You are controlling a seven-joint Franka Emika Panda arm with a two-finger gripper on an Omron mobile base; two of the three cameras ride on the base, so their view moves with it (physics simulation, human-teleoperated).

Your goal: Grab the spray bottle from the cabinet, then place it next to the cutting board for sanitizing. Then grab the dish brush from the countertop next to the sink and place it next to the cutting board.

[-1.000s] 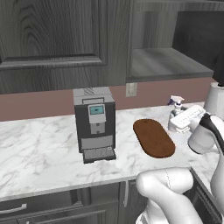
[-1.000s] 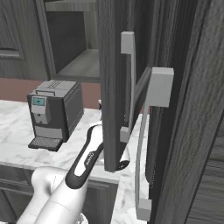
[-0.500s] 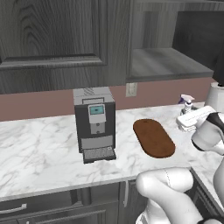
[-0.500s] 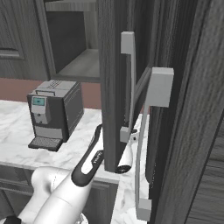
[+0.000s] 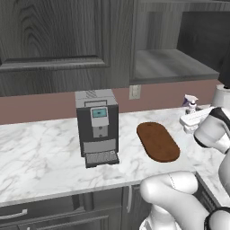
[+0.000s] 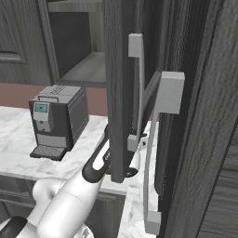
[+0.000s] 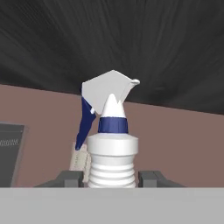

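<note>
Hand view: gripper (image 7: 112,177) partly closed, gripping small white blue-triggered spray bottle (image 7: 110,144). Bottle hangs right of oval reddish-brown wooden cutting board (image 5: 157,141), unplaced; dish brush step remains.

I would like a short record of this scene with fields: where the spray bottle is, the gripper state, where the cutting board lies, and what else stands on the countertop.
spray bottle: upright between the fingers, right of the board
gripper: shut on the spray bottle
cutting board: flat on the countertop, right of the coffee machine
coffee machine: stands against the back wall
cabinet: open, shelf bare
</note>
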